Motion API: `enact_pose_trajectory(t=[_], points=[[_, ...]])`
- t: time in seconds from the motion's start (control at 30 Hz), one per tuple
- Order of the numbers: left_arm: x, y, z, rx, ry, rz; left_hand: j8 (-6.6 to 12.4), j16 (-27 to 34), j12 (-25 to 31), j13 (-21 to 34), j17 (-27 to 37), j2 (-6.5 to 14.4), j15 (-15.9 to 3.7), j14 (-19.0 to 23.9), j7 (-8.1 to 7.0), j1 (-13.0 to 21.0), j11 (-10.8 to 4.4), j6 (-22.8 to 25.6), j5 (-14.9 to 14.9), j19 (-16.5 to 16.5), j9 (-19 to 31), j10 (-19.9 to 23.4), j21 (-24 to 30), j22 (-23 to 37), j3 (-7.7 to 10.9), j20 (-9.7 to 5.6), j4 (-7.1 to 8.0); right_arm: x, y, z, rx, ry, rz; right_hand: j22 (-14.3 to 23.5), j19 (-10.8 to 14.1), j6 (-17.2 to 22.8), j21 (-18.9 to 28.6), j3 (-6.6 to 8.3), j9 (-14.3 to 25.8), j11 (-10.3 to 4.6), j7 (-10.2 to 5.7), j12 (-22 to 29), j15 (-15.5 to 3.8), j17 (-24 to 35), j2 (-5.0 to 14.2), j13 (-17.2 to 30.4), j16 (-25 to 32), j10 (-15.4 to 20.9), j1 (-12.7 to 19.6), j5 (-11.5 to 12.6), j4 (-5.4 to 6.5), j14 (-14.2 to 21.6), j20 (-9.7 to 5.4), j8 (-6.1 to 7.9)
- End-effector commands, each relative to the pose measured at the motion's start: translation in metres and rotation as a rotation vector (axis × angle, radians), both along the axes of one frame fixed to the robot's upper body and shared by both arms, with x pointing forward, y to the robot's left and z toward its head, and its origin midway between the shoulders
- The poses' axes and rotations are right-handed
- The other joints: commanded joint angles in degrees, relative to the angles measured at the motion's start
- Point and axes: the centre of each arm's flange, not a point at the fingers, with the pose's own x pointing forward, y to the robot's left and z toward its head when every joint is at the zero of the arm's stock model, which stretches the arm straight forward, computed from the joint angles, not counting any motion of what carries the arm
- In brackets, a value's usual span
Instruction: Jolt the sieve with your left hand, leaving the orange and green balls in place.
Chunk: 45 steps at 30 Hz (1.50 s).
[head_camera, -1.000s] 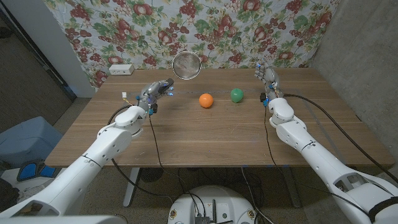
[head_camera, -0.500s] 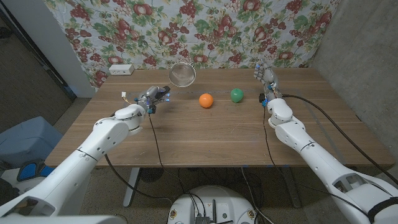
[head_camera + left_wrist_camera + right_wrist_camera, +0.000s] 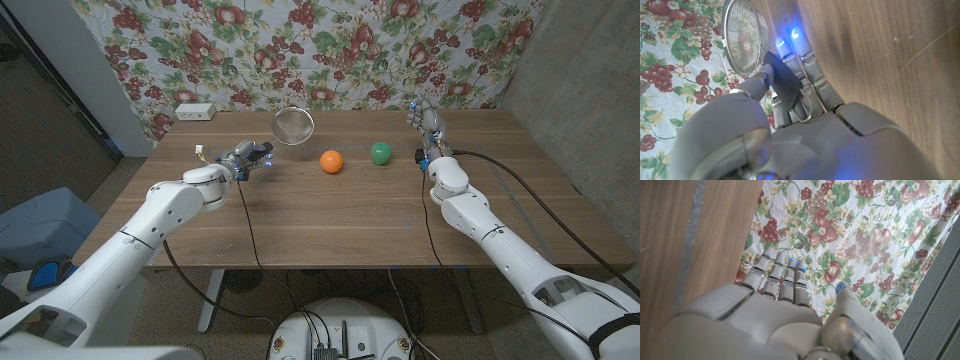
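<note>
The left hand (image 3: pixel 247 157) grips the sieve (image 3: pixel 292 126) by its black handle, lifted over the table (image 3: pixel 330 215).

A makeshift lab: floral backdrop cloth (image 3: pixel 300 40), concrete wall (image 3: pixel 590 90), cabled table (image 3: pixel 330 215).

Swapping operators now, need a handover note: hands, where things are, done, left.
Left hand: holds the sieve by its black handle, basket raised over the table's far edge.
Right hand: holds nothing, fingers partly bent, at the far right of the table.
Orange ball and green ball: on the table between the hands, apart from each other and from the sieve.
Done: sieve gripped and lifted.
Left: jolt it, leave the balls alone.
</note>
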Motion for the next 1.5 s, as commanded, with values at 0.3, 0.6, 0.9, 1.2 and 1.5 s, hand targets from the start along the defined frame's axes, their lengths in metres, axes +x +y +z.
enact_pose_trajectory(t=[0.3,0.6,0.9,1.2,1.5], points=[[0.009,-0.006,0.003,0.018,-0.107,-0.093,-0.07,0.25,-0.13,0.13,0.07,0.32,-2.11,1.6,6.03,1.25,-4.08,5.82,0.06,0.2,-0.05,4.21,0.58,0.09,0.55,-1.58,-0.04,0.005,-0.002,0.0,0.007,0.005,0.0,0.1,-0.11,0.18,0.17,0.55,0.12,0.27,0.44,0.07,0.36,0.33,-0.23,0.15,-0.09,0.05,-0.55,0.24,-0.09,0.07,-0.15,-0.14],[0.01,-0.008,0.005,0.033,-0.254,-0.161,-0.1,0.16,-0.2,0.15,0.07,0.37,-2.07,1.39,5.39,0.98,-4.53,5.57,0.06,-0.33,-0.07,4.03,0.53,0.09,0.45,-1.94,0.31,0.005,-0.004,-0.001,0.008,0.005,0.0,0.1,-0.13,0.19,0.18,0.66,0.12,0.33,0.43,0.09,0.37,0.35,-0.24,0.1,-0.13,0.05,-0.63,0.23,-0.12,0.11,-0.14,-0.14],[0.01,-0.011,0.012,0.104,-0.431,-0.244,-0.04,0.06,-0.26,0.17,0.11,0.47,-2.08,1.11,4.68,0.68,-4.98,5.34,0.12,-1.1,0.03,3.78,0.41,0.1,0.35,-2.22,0.64,0.004,-0.005,-0.001,0.011,0.003,0.001,0.1,-0.12,0.16,0.2,0.77,0.12,0.27,0.4,0.15,0.31,0.37,-0.26,0.07,-0.17,0.15,-0.7,0.23,-0.15,0.13,-0.15,-0.16],[0.009,-0.016,0.019,0.173,-0.504,-0.322,0.05,-0.28,-0.34,0.2,0.06,0.37,-1.95,0.38,3.44,-0.15,-5.78,4.85,0.2,-2.36,0.27,3.4,0.16,0.11,0.07,-2.17,1.24,0.001,-0.006,-0.002,0.014,0.002,-0.001,0.1,-0.14,0.19,0.21,0.88,0.13,0.22,0.4,0.17,0.44,0.39,-0.27,0.07,-0.21,0.12,-0.78,0.22,-0.18,0.14,-0.15,-0.15],[0.006,-0.016,0.018,0.17,-0.495,-0.325,0.27,-0.4,-0.3,0.23,0.11,0.37,-2.19,-0.06,2.59,-0.66,-6.25,4.49,0.36,-2.8,0.7,3.24,0.14,0.09,-0.1,-2.13,1.43,-0.001,-0.007,-0.004,0.011,0.001,0.0,0.1,-0.13,0.17,0.22,0.94,0.13,0.29,0.42,0.18,0.4,0.4,-0.27,0.04,-0.25,0.14,-0.84,0.21,-0.2,0.13,-0.16,-0.17]])
